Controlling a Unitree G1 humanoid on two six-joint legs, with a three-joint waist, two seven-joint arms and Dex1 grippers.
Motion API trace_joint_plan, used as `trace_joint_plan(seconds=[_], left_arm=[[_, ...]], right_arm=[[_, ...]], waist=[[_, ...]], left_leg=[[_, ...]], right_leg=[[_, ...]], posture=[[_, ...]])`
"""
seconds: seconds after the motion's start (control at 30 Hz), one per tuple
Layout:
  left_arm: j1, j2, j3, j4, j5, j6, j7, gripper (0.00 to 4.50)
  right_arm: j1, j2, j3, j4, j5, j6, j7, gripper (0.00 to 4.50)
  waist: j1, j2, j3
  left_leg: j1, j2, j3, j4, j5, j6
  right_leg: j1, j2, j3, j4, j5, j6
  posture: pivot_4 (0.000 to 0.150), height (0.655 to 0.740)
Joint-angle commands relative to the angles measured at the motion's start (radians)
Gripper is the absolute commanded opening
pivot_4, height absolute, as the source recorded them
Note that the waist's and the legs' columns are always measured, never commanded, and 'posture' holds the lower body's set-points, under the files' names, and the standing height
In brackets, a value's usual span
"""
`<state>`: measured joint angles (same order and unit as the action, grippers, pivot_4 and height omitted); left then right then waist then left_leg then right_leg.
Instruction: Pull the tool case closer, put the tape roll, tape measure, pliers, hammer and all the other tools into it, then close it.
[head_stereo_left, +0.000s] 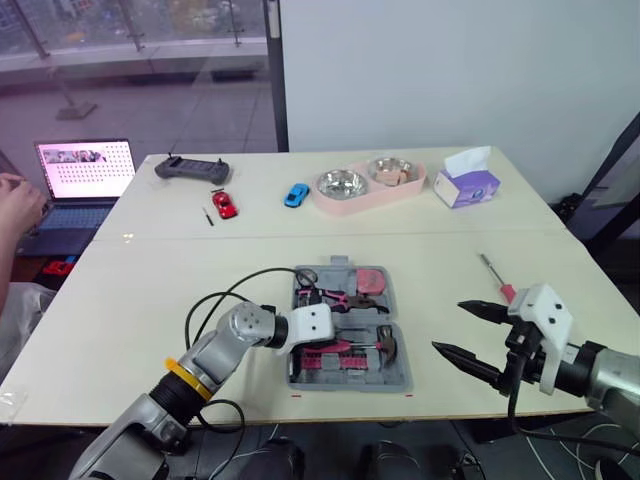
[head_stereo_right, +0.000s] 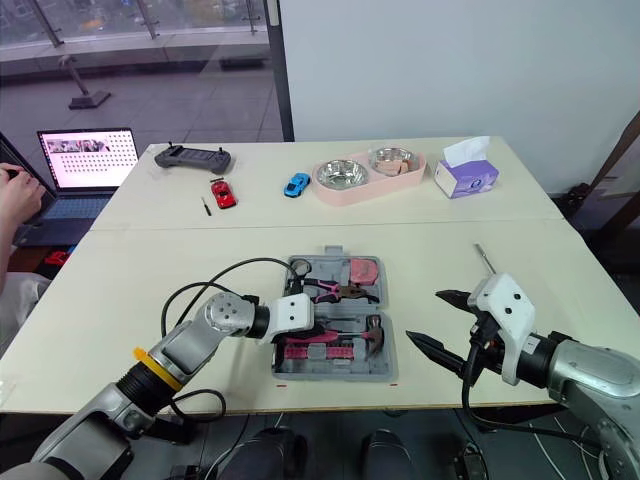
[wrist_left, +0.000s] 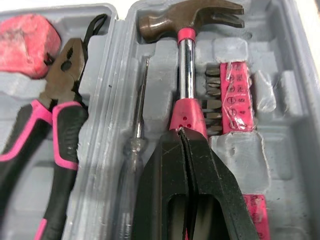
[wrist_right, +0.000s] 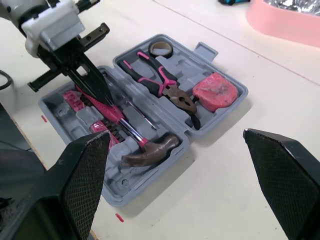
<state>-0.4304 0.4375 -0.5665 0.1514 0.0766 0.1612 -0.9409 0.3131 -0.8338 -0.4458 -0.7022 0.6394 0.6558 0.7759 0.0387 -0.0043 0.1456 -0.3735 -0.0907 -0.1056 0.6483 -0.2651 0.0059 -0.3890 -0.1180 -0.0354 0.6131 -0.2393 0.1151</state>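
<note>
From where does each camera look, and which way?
Left eye view: on the head, facing forward and down over the table; both arms show, left hand at the tool case, right hand open.
Right eye view: beside it; same scene, same arms.
Left wrist view: on the left wrist, looking along its shut fingers at the hammer.
Right wrist view: on the right wrist, looking between its open fingers at the case.
Shared: both wrist views show hammer and pliers.

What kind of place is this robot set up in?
Probably an office or lab used for robot trials: plain white tables, a laptop with a person's hand at it, and a handheld controller.
</note>
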Motion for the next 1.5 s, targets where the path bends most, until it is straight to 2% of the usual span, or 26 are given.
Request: trace_joint_plan(seconds=[0.03, 0.13, 0.33, 0.47, 0.57, 0.63, 0.67, 0.77, 0.83, 0.93, 1.1, 1.2, 1.27, 1.43, 1.5], left_arm=[[0.063, 0.016, -0.054, 0.146, 0.076, 0.054, -0.002, 0.02], [0.052, 0.004, -0.036, 0.168, 0.066, 0.054, 0.002, 0.02], [-0.009, -0.006, 0.026, 0.155, 0.029, 0.051, -0.015, 0.02], [-0.027, -0.012, 0.109, 0.061, -0.055, 0.098, -0.047, 0.02], [-0.049, 0.011, 0.244, -0.108, -0.195, 0.235, -0.076, 0.02], [-0.045, 0.026, 0.346, -0.205, -0.292, 0.263, -0.081, 0.02], [-0.035, 0.041, 0.395, -0.249, -0.337, 0.284, -0.085, 0.02], [0.035, 0.201, 0.576, -0.362, -0.493, 0.401, -0.184, 0.02], [0.109, 0.282, 0.673, -0.372, -0.541, 0.397, -0.218, 0.02], [0.239, 0.377, 0.771, -0.304, -0.523, 0.328, -0.25, 0.02], [0.389, 0.437, 0.846, -0.194, -0.462, 0.167, -0.25, 0.02], [0.511, 0.474, 0.915, 0.006, -0.375, -0.027, -0.223, 0.84], [0.559, 0.493, 0.937, 0.118, -0.333, -0.146, -0.211, 1.91], [0.628, 0.463, 1.046, 0.169, -0.409, -0.168, -0.196, 4.47], [0.645, 0.456, 1.054, 0.161, -0.406, -0.183, -0.189, 4.47]], right_arm=[[-0.008, -0.011, -0.027, -0.029, 0.015, -0.001, 0.003, 4.5], [-0.01, -0.013, -0.025, -0.028, 0.015, 0.0, 0.004, 4.5], [-0.038, -0.016, -0.008, -0.004, 0.006, -0.003, 0.008, 4.5], [-0.051, -0.015, -0.005, 0.008, 0.003, -0.005, 0.013, 4.5], [-0.058, -0.011, -0.009, 0.032, 0.0, -0.013, 0.024, 4.5], [-0.052, -0.007, -0.022, 0.05, -0.003, -0.021, 0.031, 4.5], [-0.045, -0.006, -0.031, 0.061, -0.007, -0.025, 0.035, 4.5], [-0.018, -0.004, -0.081, 0.127, -0.024, -0.055, 0.059, 4.5], [-0.007, 0.0, -0.112, 0.164, -0.03, -0.07, 0.066, 4.5], [0.016, -0.004, -0.167, 0.242, -0.052, -0.106, 0.091, 4.5], [0.031, -0.005, -0.215, 0.328, -0.068, -0.151, 0.127, 4.5], [0.037, -0.015, -0.254, 0.468, -0.104, -0.216, 0.164, 4.5], [0.043, -0.02, -0.275, 0.529, -0.108, -0.235, 0.189, 4.5], [0.123, -0.036, -0.363, 0.553, -0.117, -0.244, 0.237, 4.5], [0.13, -0.038, -0.373, 0.569, -0.121, -0.25, 0.248, 4.5]], waist=[[0.0, 0.002, -0.005], [0.001, 0.006, -0.01], [-0.002, 0.004, -0.011], [-0.001, 0.004, -0.004], [0.0, -0.001, 0.003], [0.0, -0.002, 0.005], [0.001, -0.001, 0.005], [-0.003, -0.001, 0.007], [-0.009, 0.002, 0.008], [-0.003, 0.007, 0.011], [0.004, 0.006, 0.012], [0.001, 0.004, 0.014], [-0.004, 0.004, 0.014], [0.005, 0.005, 0.016], [0.004, 0.005, 0.016]], left_leg=[[0.0, 0.0, 0.0, 0.0, 0.0, 0.0], [0.0, 0.0, 0.0, 0.0, 0.0, 0.0], [0.0, 0.0, 0.0, 0.0, 0.0, 0.0], [-0.002, 0.001, 0.0, -0.001, 0.0, 0.0], [-0.008, 0.0, 0.0, 0.0, 0.0, 0.0], [-0.018, 0.0, 0.0, 0.002, 0.0, 0.0], [-0.019, -0.001, 0.0, 0.003, 0.0, 0.0], [-0.019, -0.001, 0.0, 0.001, 0.0, 0.0], [-0.017, 0.0, 0.0, -0.001, 0.0, 0.0], [-0.017, 0.0, 0.0, -0.002, 0.0, 0.0], [-0.017, 0.0, 0.0, 0.001, 0.0, 0.0], [-0.017, 0.0, 0.0, 0.001, 0.0, -0.001], [-0.017, 0.0, 0.002, -0.002, 0.0, -0.001], [-0.019, 0.001, 0.003, -0.003, 0.0, 0.0], [-0.019, 0.001, 0.003, -0.002, -0.002, -0.003]], right_leg=[[0.0, 0.0, 0.0, 0.0, 0.0, 0.0], [0.0, -0.001, 0.0, 0.0, 0.0, 0.0], [0.0, 0.0, 0.0, 0.0, 0.0, 0.0], [-0.004, 0.001, 0.0, 0.001, 0.0, 0.001], [-0.009, 0.001, 0.0, 0.002, 0.003, 0.001], [-0.019, 0.001, 0.0, 0.003, 0.005, -0.002], [-0.02, 0.001, 0.0, 0.003, 0.006, -0.002], [-0.02, 0.0, 0.0, 0.002, 0.005, -0.002], [-0.02, 0.001, 0.0, 0.002, 0.005, -0.003], [-0.02, 0.001, 0.0, 0.001, 0.003, -0.006], [-0.018, 0.0, 0.0, 0.001, 0.003, -0.007], [-0.018, -0.001, 0.001, 0.0, 0.003, -0.007], [-0.02, -0.001, 0.002, 0.0, 0.003, -0.008], [-0.022, -0.001, 0.002, 0.0, 0.002, -0.008], [-0.02, -0.002, 0.002, 0.0, 0.002, -0.008]], posture=[[0.15, 0.74], [0.15, 0.74], [0.15, 0.74], [0.15, 0.74], [0.15, 0.74], [0.15, 0.74], [0.15, 0.74], [0.15, 0.74], [0.15, 0.74], [0.15, 0.74], [0.15, 0.74], [0.15, 0.74], [0.15, 0.74], [0.15, 0.74], [0.15, 0.74]])
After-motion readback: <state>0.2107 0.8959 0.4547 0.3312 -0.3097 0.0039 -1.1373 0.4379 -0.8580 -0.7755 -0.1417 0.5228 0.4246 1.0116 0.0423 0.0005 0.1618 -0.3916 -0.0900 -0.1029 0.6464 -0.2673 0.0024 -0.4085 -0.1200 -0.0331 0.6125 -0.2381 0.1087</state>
